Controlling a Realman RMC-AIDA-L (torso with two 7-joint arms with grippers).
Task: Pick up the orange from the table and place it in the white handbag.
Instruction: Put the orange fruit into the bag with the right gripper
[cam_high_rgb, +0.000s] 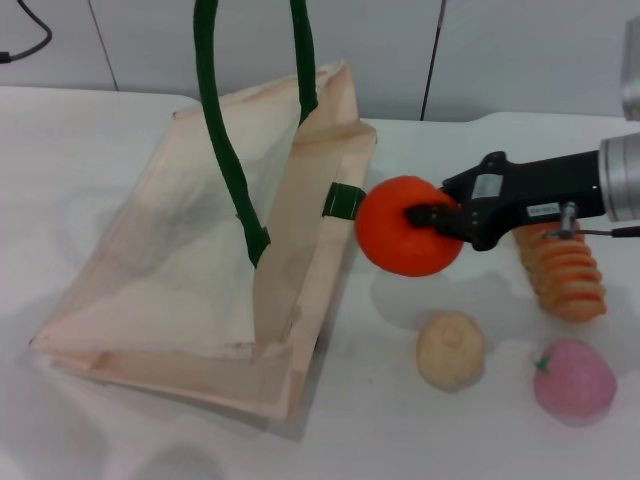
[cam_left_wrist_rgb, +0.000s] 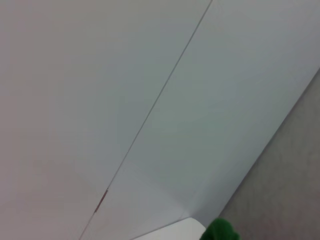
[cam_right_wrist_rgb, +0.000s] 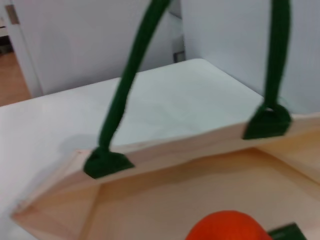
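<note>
The orange (cam_high_rgb: 400, 238) hangs above the table (cam_high_rgb: 80, 150), just right of the white handbag's (cam_high_rgb: 190, 260) open mouth. My right gripper (cam_high_rgb: 428, 216), black and reaching in from the right, is shut on it. The handbag lies tilted with its dark green handles (cam_high_rgb: 225, 150) pulled up out of the head view. In the right wrist view the orange (cam_right_wrist_rgb: 227, 227) sits close before the bag's rim (cam_right_wrist_rgb: 190, 145) and handles (cam_right_wrist_rgb: 125, 85), with the bag's inside open beyond. A bit of green handle (cam_left_wrist_rgb: 220, 232) shows in the left wrist view. My left gripper is out of view.
A ridged orange-and-cream loaf (cam_high_rgb: 565, 272) lies under my right arm. A cream round item (cam_high_rgb: 450, 348) and a pink round fruit (cam_high_rgb: 574, 380) sit at the front right. A wall runs behind the table.
</note>
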